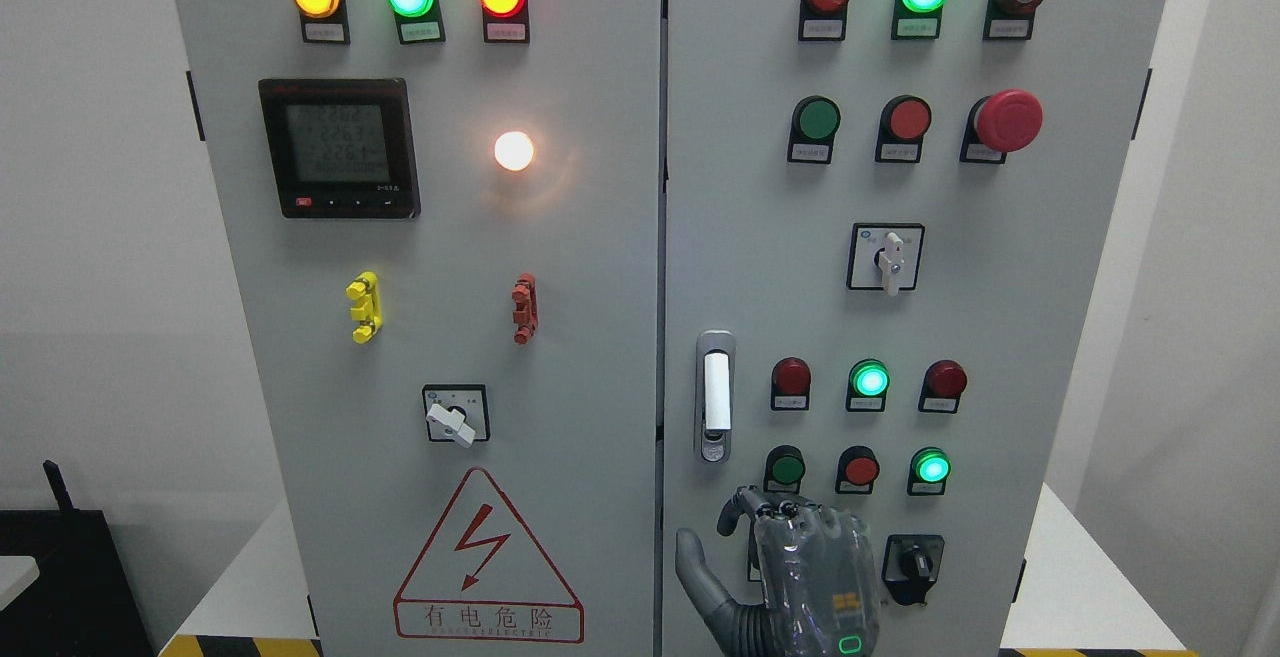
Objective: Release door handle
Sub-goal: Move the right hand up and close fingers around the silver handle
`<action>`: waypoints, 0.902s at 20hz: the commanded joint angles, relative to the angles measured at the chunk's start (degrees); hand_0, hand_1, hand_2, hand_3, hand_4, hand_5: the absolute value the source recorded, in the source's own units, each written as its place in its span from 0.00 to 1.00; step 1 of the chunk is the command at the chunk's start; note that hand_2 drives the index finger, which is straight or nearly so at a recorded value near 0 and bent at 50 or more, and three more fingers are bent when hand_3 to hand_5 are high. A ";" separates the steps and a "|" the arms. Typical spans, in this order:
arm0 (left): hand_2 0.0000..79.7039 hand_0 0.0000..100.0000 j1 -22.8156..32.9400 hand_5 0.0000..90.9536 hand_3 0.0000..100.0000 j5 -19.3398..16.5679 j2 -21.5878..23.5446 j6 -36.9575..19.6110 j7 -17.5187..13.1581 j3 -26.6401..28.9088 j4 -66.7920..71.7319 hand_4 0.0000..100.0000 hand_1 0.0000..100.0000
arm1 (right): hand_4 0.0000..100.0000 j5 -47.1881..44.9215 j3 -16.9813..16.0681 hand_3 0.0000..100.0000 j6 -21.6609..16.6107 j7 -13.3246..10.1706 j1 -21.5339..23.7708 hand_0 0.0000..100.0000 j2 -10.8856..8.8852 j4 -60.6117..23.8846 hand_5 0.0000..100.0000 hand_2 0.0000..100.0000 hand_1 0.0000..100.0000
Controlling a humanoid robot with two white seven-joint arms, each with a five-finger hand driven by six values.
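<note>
The door handle is a grey recessed latch with a white lever, upright on the left edge of the cabinet's right door. My right hand rises from the bottom edge, just below the handle and clear of it. Its back faces me. The fingers are loosely bent and the thumb sticks out to the left. It holds nothing. The left arm does not show.
Around the hand on the right door are lit and unlit push buttons and a black rotary switch. The left door carries a meter, indicator lamps, a selector switch and a red warning triangle.
</note>
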 commanded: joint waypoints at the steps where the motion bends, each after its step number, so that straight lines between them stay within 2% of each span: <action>1: 0.00 0.12 0.00 0.00 0.00 0.00 0.00 -0.02 -0.03 -0.70 -0.88 0.00 0.39 | 1.00 -0.03 -0.34 1.00 1.83 0.47 -2.15 0.40 0.02 0.20 0.98 1.00 0.36; 5: 0.00 0.12 0.00 0.00 0.00 0.00 0.00 -0.02 -0.03 -0.70 -0.88 0.00 0.39 | 1.00 0.06 -0.43 1.00 2.97 1.53 -2.15 0.39 0.03 -0.06 0.98 1.00 0.31; 10: 0.00 0.12 0.00 0.00 0.00 -0.09 0.00 -0.02 -0.03 -0.70 -0.88 0.00 0.39 | 1.00 0.06 -0.43 1.00 3.41 1.88 -2.85 0.34 0.11 0.03 0.98 1.00 0.32; 12: 0.00 0.12 0.00 0.00 0.00 0.00 0.00 -0.02 -0.03 -0.70 -0.88 0.00 0.39 | 1.00 0.06 -0.51 1.00 3.50 3.11 -3.47 0.34 0.11 -0.06 0.98 1.00 0.32; 15: 0.00 0.12 0.00 0.00 0.00 0.00 0.00 -0.02 -0.03 -0.70 -0.88 0.00 0.39 | 1.00 0.23 -0.52 1.00 3.59 3.38 -4.09 0.34 0.20 -0.15 0.98 1.00 0.32; 18: 0.00 0.12 0.00 0.00 0.00 0.00 0.00 -0.02 -0.03 -0.70 -0.88 0.00 0.39 | 1.00 0.32 -0.43 1.00 5.87 4.08 -4.96 0.33 0.11 -0.23 0.98 1.00 0.32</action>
